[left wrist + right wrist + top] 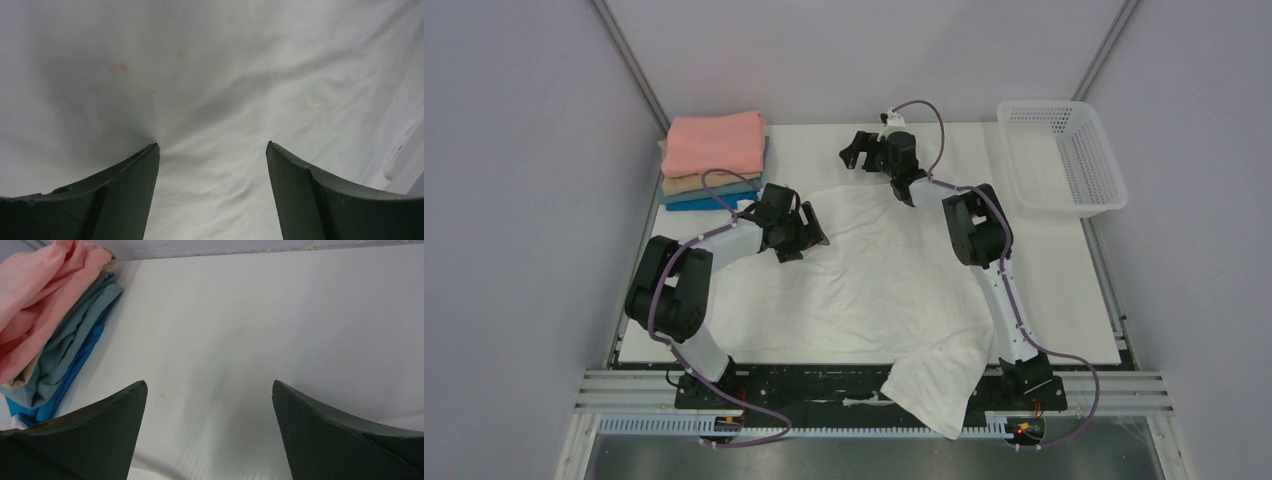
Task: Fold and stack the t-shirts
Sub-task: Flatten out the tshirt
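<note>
Lying flat and unfolded, the white shirt (874,285) is the job that remains. It spreads beneath the left jaws, which stand apart with one tip pressing the cloth, and a corner droops off the near edge of the surface (1064,290). Right jaws gape too, holding nothing, over bare surface just past the shirt's far edge. Off to their left sits the folded stack (714,150), pink on top: four done, by the look.
</note>
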